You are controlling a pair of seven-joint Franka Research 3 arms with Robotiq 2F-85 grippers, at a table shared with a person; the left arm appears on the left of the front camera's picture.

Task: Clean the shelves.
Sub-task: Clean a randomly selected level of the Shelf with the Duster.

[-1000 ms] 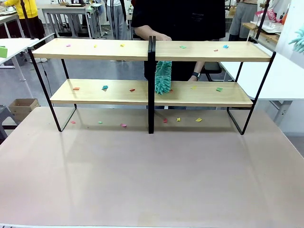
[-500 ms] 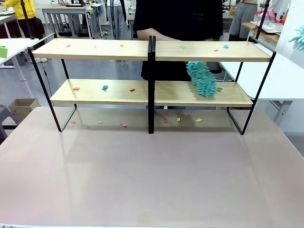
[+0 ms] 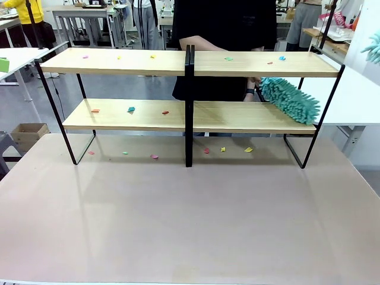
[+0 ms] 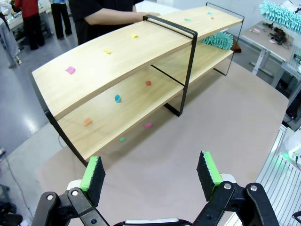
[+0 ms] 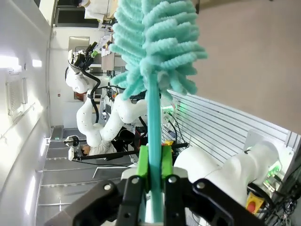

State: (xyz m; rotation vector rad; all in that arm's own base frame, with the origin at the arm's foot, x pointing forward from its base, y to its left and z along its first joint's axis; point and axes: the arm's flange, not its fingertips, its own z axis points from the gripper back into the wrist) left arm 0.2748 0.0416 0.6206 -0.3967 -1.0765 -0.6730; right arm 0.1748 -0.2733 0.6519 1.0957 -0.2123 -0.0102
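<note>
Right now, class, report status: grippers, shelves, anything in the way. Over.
Left gripper open, holding nothing. Right gripper shut on teal duster handle. Shelves littered with paper scraps. Person's duster at lower board's right end.

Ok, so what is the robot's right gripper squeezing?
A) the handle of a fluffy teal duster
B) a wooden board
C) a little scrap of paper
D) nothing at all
A: in the right wrist view, the right gripper is shut on the thin teal handle of the duster, whose fluffy head sticks out beyond the fingers.
</note>
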